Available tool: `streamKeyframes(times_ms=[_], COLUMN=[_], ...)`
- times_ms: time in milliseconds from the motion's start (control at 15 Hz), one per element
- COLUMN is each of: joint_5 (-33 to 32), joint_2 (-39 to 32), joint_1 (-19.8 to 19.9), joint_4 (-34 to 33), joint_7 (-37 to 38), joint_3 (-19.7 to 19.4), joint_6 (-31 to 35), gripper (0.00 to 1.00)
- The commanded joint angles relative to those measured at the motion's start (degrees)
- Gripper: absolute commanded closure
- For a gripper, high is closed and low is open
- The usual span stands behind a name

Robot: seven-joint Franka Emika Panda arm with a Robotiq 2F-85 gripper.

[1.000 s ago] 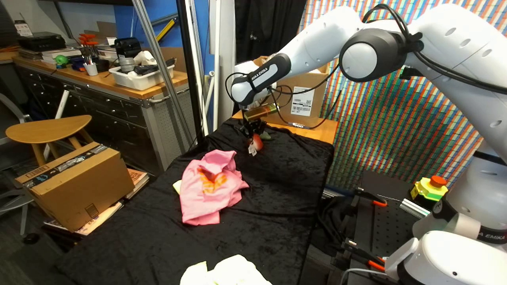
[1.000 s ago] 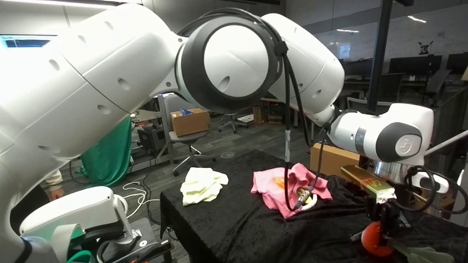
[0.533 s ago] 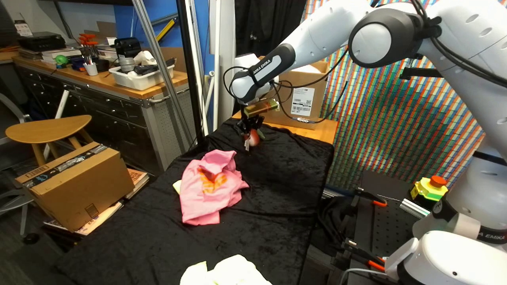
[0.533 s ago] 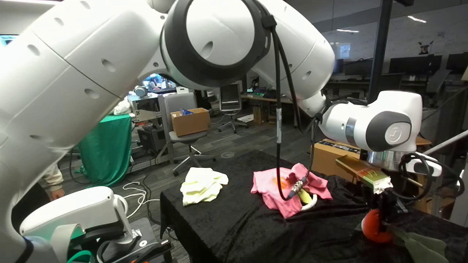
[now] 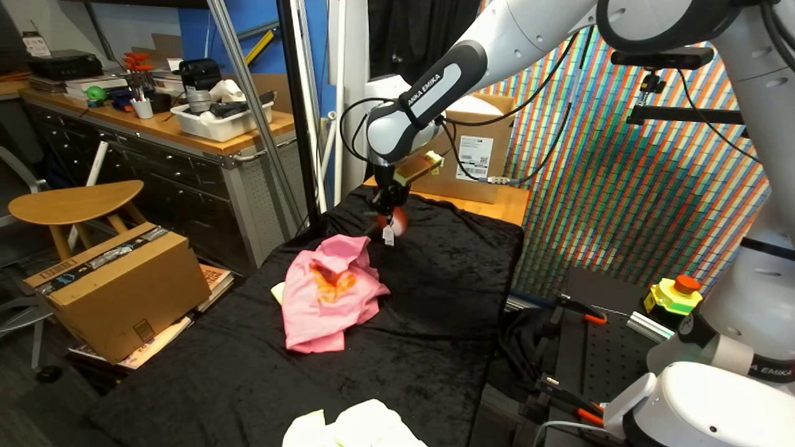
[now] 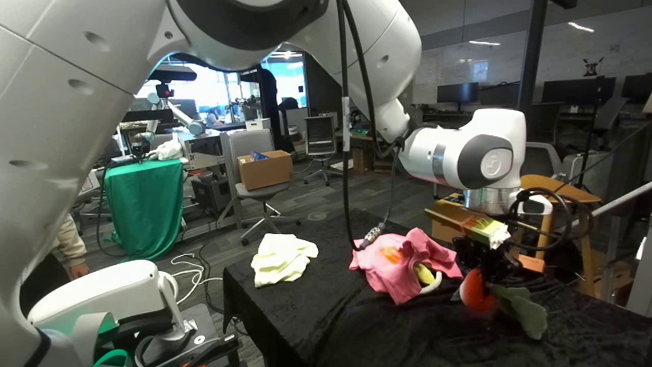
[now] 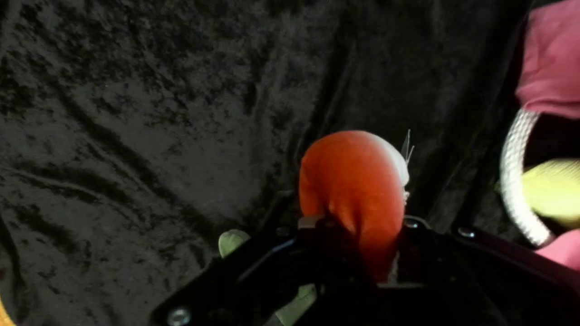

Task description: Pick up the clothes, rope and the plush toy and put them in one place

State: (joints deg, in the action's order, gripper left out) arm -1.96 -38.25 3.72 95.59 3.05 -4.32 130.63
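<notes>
My gripper point(image 6: 481, 265) is shut on the red-orange and white plush toy point(image 6: 473, 295) with green leaves, and holds it apparently just above the black-covered table. In the wrist view, the fingers point(image 7: 358, 224) pinch the toy's point(image 7: 351, 167) body; its lower part is hidden by them. The pink cloth point(image 6: 387, 265) with an orange print lies crumpled beside the toy; it also shows in an exterior view point(image 5: 329, 304). A white rope point(image 7: 512, 176) and a yellow thing point(image 7: 553, 188) stick out from under it. A pale yellow cloth point(image 6: 280, 257) lies apart near the table's end.
The black-covered table point(image 5: 435, 298) bears all these things. A cardboard box point(image 5: 124, 292) stands beside it, and another point(image 5: 475, 149) stands behind its far end. The arm's cable point(image 6: 374, 234) hangs in front of the pink cloth.
My gripper has carried the plush toy up a little and closer to the pink cloth, and the toy has turned, its leaves swinging. The cloths and rope have not moved.
</notes>
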Motion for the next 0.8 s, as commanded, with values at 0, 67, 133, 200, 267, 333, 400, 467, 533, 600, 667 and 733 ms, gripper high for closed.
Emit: streamKeyframes(times_ms=[0,67,133,200,267,333,400,467,533,600,667,733], joint_5=[-3.6,-4.8,-5.8,-6.7,-7.7,-8.2,-8.5,-8.3,-8.0,-7.8,-7.6,-7.7], joint_2=[7.7,8.7,10.0,11.1,11.7,12.4,13.1,13.1,13.1,12.4,12.1,10.7], joint_1=[-3.0,-4.0,-5.0,-5.8,-6.8,-7.3,-7.9,-8.4,-8.8,-9.2,-9.5,-9.9], joint_4=[10.0,11.4,12.8,14.0,14.6,15.2,15.8,15.8,15.8,15.5,15.0,14.3], joint_7=[-4.7,-5.4,-6.2,-7.1,-7.8,-9.0,-9.1,-9.1,-9.1,-8.0,-7.7,-6.5], joint_3=[1.9,2.5,3.3,4.0,4.8,5.7,6.3,6.9,7.4,7.6,7.7,7.5], joint_6=[0.9,0.7,0.7,0.8,1.2,1.5,2.4,3.3,4.4,6.8,7.7,9.8], gripper=[0.90,0.90,0.90,0.90,0.90,0.90,0.90,0.90,0.90,0.90,0.90,0.90])
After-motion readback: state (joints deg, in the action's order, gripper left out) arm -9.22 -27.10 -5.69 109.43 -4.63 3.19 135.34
